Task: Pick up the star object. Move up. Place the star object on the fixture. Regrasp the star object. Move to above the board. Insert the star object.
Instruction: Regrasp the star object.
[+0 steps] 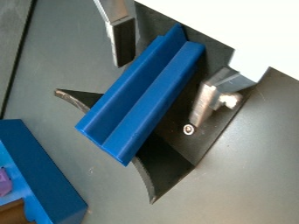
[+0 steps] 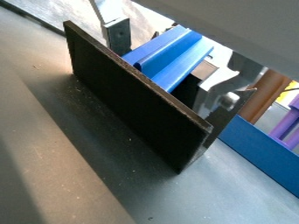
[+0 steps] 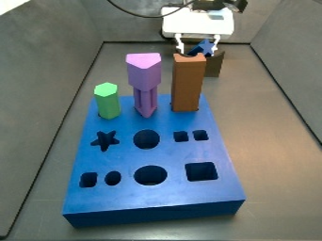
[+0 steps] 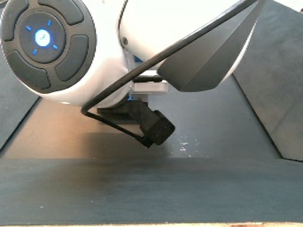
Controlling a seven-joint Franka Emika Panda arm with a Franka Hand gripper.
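Note:
The star object [image 1: 138,98] [image 2: 170,61] is a dark-blue ridged peg lying tilted in the dark fixture [image 1: 176,166] [image 2: 140,109], and it shows in both wrist views. My gripper [image 1: 170,70] [image 2: 167,61] straddles it, open. One finger [image 1: 122,42] stands off one side of the peg and the other finger [image 1: 215,98] stands off the opposite side, each with a small gap. In a side view the gripper [image 3: 201,43] hangs at the far end, over the fixture [image 3: 216,64], behind the blue board [image 3: 151,165]. The board's star hole [image 3: 107,141] is empty.
On the board stand a green hexagonal peg [image 3: 108,101], a purple peg [image 3: 143,83] and a tall orange-brown peg [image 3: 189,80] just in front of the fixture. A board corner [image 1: 35,179] lies near the fixture. The arm's white body [image 4: 106,44] fills much of one side view.

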